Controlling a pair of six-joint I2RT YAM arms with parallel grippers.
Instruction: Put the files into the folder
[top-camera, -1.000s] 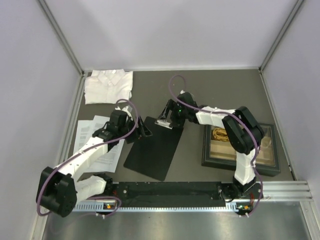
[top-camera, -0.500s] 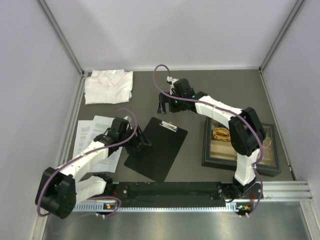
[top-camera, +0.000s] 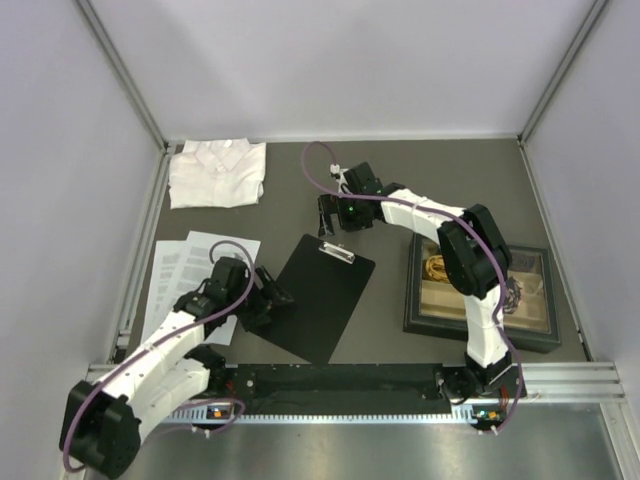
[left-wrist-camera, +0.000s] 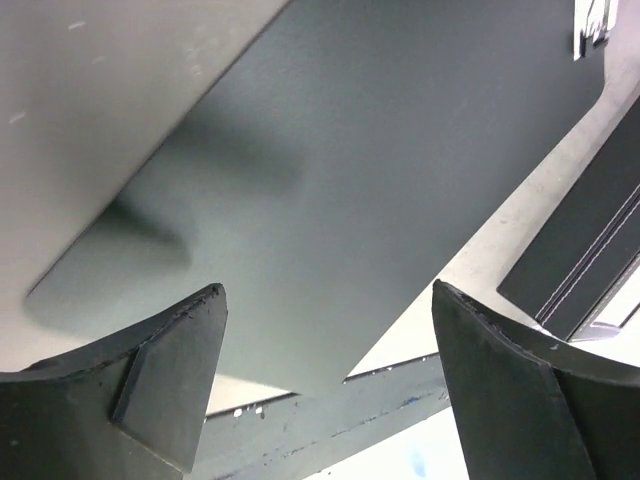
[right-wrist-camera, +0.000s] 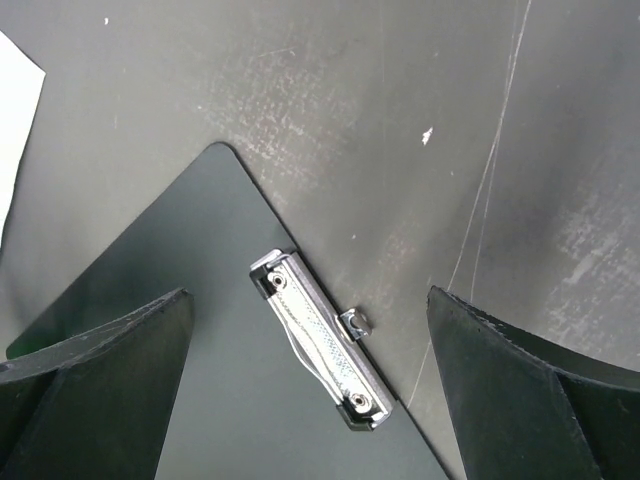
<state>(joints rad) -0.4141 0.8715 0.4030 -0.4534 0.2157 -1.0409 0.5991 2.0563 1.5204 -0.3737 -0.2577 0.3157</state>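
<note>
Folder (top-camera: 320, 292) flat — files (top-camera: 176, 270) to its left

Black folder (top-camera: 318, 295), silver clip (right-wrist-camera: 318, 340), white files (top-camera: 176, 270) with black print, white shirt (top-camera: 217, 172)

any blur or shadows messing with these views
Left wrist: a soft shadow smears across the folder, and the near fingers are dark and soft-edged. Right wrist: the clip and the table scratches are sharp. Top view: even light, no hard shadows; print on the papers is too small to read.
</note>
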